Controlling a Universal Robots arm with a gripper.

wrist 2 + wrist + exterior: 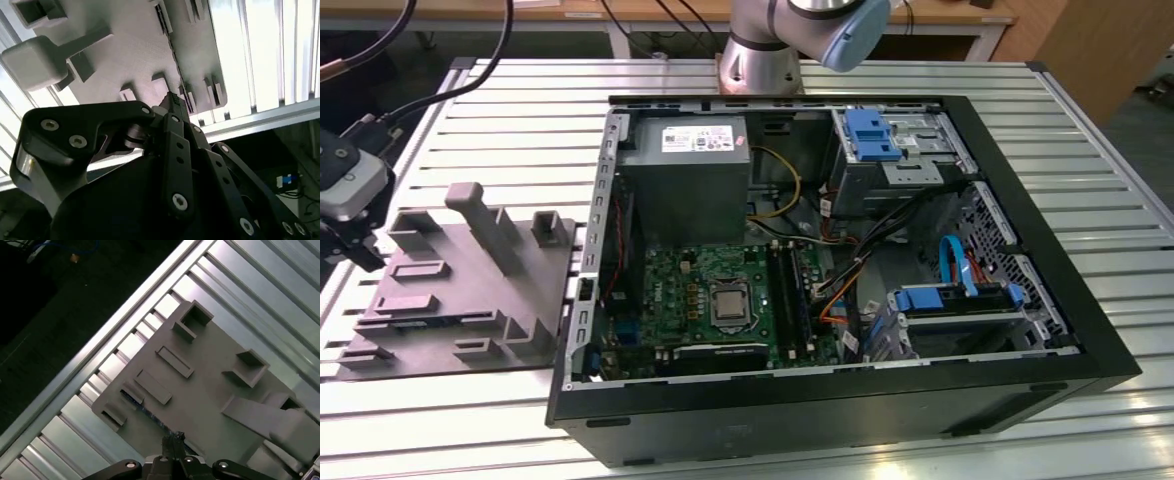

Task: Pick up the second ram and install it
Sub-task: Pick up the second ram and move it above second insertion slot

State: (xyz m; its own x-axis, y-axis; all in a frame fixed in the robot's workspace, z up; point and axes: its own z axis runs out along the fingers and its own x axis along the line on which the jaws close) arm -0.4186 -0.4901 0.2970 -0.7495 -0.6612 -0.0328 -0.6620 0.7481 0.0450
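The second ram (pixel 145 411) is seen in the first wrist view as a thin bluish strip set on edge in a slot near the border of a grey fixture plate (pixel 210 390). It is placed directly beneath the gripper (pixel 175 437), with 1 end of the strip reaching just under the fingertips; it is not touched. The gripper's fingertips are drawn together into 1 narrow point, and nothing is seen clamped between them. 2 low rectangular ribs (pixel 152 386) are raised from the plate just beside the stick, on the side away from the plate's border, and open square pockets (pixel 196 316) and a tall slanted post (pixel 260 417) are found farther out beyond them. The plate is carried on a slatted aluminium table (pixel 494 100). In the exterior view the gripper is held over the plate's edge at the exterior view's left, while an open computer case (pixel 854 400) is laid well apart from it, on the far side of the plate, with a green motherboard (pixel 720 290) and bright blue drive brackets (pixel 871 135) exposed inside.
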